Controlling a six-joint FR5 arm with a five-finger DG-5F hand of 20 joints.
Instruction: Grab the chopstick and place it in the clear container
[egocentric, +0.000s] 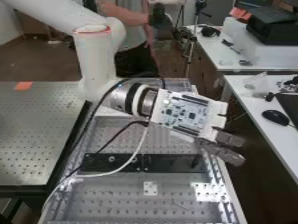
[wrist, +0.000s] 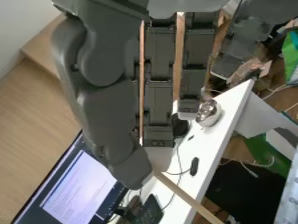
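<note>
In the high view the hand (egocentric: 219, 151) is held out past the right edge of the perforated bench, its dark fingers pointing right. The wrist view shows the hand (wrist: 112, 112) pinching a pale wooden chopstick (wrist: 185, 197) between its thumb tip and a fingertip. The chopstick slants away from the pinch, its near end hidden by the thumb. A see-through item (egocentric: 255, 84) lies on the right-hand white table in the high view; I cannot tell whether it is the clear container.
The white table (egocentric: 256, 112) at the right holds a black mouse (egocentric: 275, 117). Cables (egocentric: 136, 150) loop from the arm over the bench. In the wrist view a lit monitor (wrist: 78, 186) and a shiny round object (wrist: 208, 113) stand below the hand.
</note>
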